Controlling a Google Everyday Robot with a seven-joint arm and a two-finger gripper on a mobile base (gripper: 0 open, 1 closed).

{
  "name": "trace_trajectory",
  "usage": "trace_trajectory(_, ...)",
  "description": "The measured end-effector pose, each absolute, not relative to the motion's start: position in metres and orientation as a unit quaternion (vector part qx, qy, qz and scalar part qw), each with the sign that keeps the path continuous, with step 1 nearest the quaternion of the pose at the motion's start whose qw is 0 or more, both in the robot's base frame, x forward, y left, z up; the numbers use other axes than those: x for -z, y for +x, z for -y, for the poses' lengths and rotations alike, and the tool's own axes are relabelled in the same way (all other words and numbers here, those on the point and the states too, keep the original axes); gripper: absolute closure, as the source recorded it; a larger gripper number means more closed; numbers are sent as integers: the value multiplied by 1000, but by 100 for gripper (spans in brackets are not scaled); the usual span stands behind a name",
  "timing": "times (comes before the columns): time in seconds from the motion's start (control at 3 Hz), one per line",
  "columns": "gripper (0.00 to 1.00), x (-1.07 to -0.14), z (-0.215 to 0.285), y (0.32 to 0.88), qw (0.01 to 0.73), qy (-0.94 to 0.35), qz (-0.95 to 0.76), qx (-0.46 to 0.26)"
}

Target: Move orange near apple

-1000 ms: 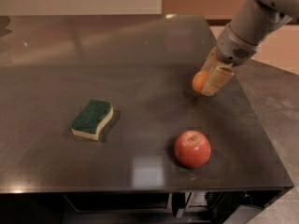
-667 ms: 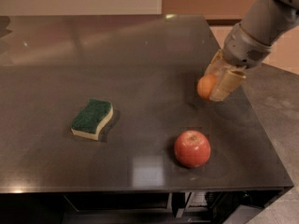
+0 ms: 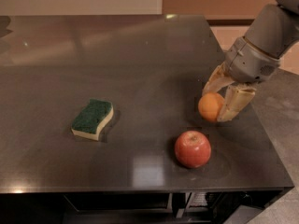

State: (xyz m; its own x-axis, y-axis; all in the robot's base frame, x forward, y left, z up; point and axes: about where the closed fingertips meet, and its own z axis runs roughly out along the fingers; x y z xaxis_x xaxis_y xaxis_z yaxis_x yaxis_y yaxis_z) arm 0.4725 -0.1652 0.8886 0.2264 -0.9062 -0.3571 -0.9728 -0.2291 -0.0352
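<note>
The hand [image 3: 218,104] has carried the orange [image 3: 210,107] down the right side of the tabletop [image 3: 117,55] over the last second. It started well up toward the far edge and now hangs only a short way beyond the apple [image 3: 192,148]. The gap between the two fruits has shrunk from wide to narrow. The apple itself has not moved, and neither has the sponge [image 3: 92,119].

The hand is clenched on the orange, with one pale finger behind and above it and the other down its right flank. The fruit bulges out between them on the side facing away from the arm. I cannot tell whether the orange is touching the tabletop or hovering just over it.

From the hand, the apple sits just ahead toward the near edge and slightly to the picture's left, close by but apart from both fingers. The sponge lies well off from the hand, across the tabletop on the picture's left.

By my judgement the carry is nearly complete, and what remains is a small advance, a set-down and a release.

The orange is round, so it has no long axis worth naming and no heading. No stem end shows to mark a top.
</note>
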Motion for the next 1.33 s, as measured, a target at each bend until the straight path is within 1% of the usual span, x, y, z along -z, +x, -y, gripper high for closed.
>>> trace_trajectory(0.67,100,-867,160,445,95,-805,-568,-143)
trace_trajectory(1.0,84,-860,157,438,87,-808,-564,-146)
trace_trajectory(1.33,60,-854,157,435,81,-807,-567,-146)
